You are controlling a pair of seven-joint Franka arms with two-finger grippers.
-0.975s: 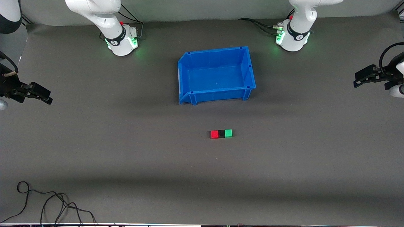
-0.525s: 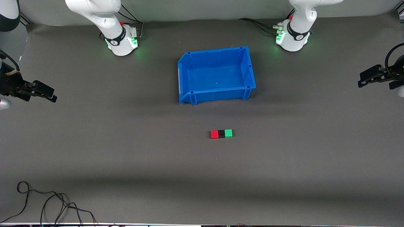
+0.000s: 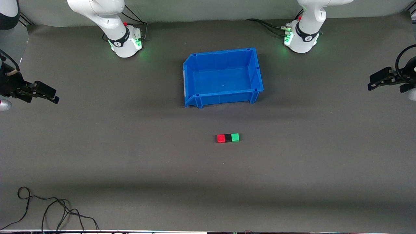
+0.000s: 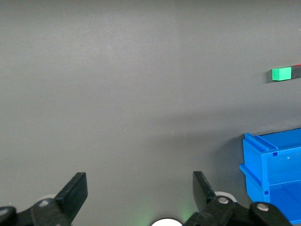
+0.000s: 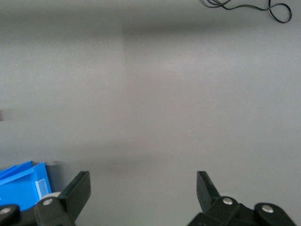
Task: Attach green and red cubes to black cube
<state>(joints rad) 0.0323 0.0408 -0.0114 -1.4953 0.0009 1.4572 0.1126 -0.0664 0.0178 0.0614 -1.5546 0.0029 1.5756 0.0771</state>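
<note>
i had both arms parked at the table's ends. the left gripper [image 3: 373, 85] hung over bare mat at its own end, fingers spread wide and holding nothing; the right gripper [image 3: 52, 97] hung likewise at its end, also wide and empty. the cubes sat well away from both, about midway between them and nearer the front camera than the bin [image 3: 256, 70]. the red cube [image 3: 221, 138], black cube [image 3: 228, 137] and green cube [image 3: 235, 137] lay touching in one row, black in the middle. i judged the joining done, so the next move called for nothing but keeping clear. the row's long axis ran from one arm's end of the table toward the other, red facing the right gripper, green facing the left.
</note>
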